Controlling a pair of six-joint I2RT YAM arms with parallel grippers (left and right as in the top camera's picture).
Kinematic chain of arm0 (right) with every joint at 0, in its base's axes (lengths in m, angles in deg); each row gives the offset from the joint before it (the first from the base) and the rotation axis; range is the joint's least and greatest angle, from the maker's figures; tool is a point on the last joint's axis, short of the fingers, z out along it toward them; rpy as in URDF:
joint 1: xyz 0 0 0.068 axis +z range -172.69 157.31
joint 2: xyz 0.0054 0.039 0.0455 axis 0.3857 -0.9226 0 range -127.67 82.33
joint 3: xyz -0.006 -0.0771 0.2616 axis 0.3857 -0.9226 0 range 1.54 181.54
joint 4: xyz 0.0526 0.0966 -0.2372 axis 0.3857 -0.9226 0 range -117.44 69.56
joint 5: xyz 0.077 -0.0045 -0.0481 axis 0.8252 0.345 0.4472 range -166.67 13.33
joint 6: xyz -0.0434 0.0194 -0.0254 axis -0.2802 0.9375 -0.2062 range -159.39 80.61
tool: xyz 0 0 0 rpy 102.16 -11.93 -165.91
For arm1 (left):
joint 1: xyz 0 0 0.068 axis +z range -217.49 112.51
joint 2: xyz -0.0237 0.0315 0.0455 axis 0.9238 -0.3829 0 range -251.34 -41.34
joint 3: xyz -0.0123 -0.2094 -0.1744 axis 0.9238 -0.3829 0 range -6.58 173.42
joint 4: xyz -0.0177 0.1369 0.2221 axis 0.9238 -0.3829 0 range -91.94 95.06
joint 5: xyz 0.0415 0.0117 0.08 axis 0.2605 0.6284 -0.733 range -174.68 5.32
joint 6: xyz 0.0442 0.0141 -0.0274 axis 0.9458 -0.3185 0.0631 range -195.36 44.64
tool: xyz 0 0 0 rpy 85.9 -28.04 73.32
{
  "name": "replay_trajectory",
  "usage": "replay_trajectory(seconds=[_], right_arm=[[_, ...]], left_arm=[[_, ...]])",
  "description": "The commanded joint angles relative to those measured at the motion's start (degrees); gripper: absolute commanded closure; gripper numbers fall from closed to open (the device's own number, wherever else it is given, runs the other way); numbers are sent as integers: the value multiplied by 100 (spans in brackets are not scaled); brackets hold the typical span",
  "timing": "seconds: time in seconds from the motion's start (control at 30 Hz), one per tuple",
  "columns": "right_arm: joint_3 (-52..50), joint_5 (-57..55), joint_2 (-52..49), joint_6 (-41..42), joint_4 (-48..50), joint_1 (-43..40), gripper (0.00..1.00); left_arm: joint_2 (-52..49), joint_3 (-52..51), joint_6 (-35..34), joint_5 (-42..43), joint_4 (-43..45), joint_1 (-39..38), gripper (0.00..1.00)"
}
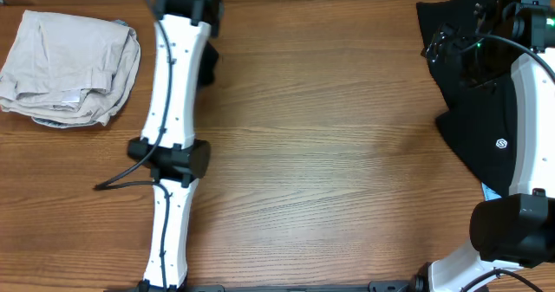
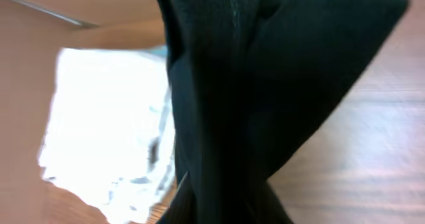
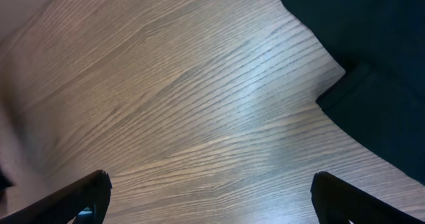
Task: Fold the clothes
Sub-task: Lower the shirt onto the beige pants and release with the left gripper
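Observation:
A black garment (image 2: pixel 265 84) hangs bunched right in front of the left wrist camera. My left gripper (image 2: pixel 219 211) is shut on it, and the cloth hides most of the jaws. In the overhead view a dark bit of this fabric (image 1: pixel 207 65) shows beside the left arm near the table's far edge. More black clothes (image 1: pixel 473 119) lie in a heap at the right side of the table and also show in the right wrist view (image 3: pixel 372 64). My right gripper (image 3: pixel 212 197) is open wide and empty over bare wood, just left of that heap; it is also in the overhead view (image 1: pixel 438 45).
A folded beige garment (image 1: pixel 69 67) lies at the far left of the wooden table (image 1: pixel 329 153) and shows as a bright patch in the left wrist view (image 2: pixel 106 131). The left arm (image 1: pixel 169 153) stretches across the table's left part.

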Motion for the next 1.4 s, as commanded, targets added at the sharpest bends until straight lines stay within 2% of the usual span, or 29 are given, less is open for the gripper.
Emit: replay_trajectory(seconds=[0.0, 0.13, 0.27, 0.37, 0.5, 0.57, 0.73, 0.83, 0.93, 1.1, 1.37], right_arm=[[-28, -20, 59, -22, -26, -2, 0], [-31, -17, 59, -20, -74, -2, 0], [-31, -11, 59, 0, -149, -2, 0], [-31, 44, 59, 0, -188, -2, 1], [-31, 96, 59, 0, -256, -2, 1], [-31, 98, 59, 0, -293, -2, 1], [-31, 295, 59, 2, -352, -2, 1], [-31, 422, 59, 2, -352, 0, 1], [-31, 439, 59, -4, -372, 4, 1], [-31, 439, 59, -7, -442, 4, 1], [-31, 439, 59, -2, -413, 4, 5]], left_arm=[[592, 175, 326, -697, 278, 337, 96], [831, 175, 1145, -938, 859, 728, 96], [909, 175, 2465, -933, 1366, 1174, 96], [907, 164, 2649, -857, 1609, 1517, 96], [898, 76, 3084, -28, 1818, 2070, 96], [894, 26, 3552, 417, 1825, 2363, 96], [850, -162, 4413, 645, 2031, 2935, 96], [846, -398, 4972, 1169, 2194, 3265, 96], [846, -763, 5053, 1561, 2601, 3580, 96], [846, -1508, 5031, 1574, 3386, 3882, 96], [846, -2221, 4618, 1558, 3731, 4068, 96]])
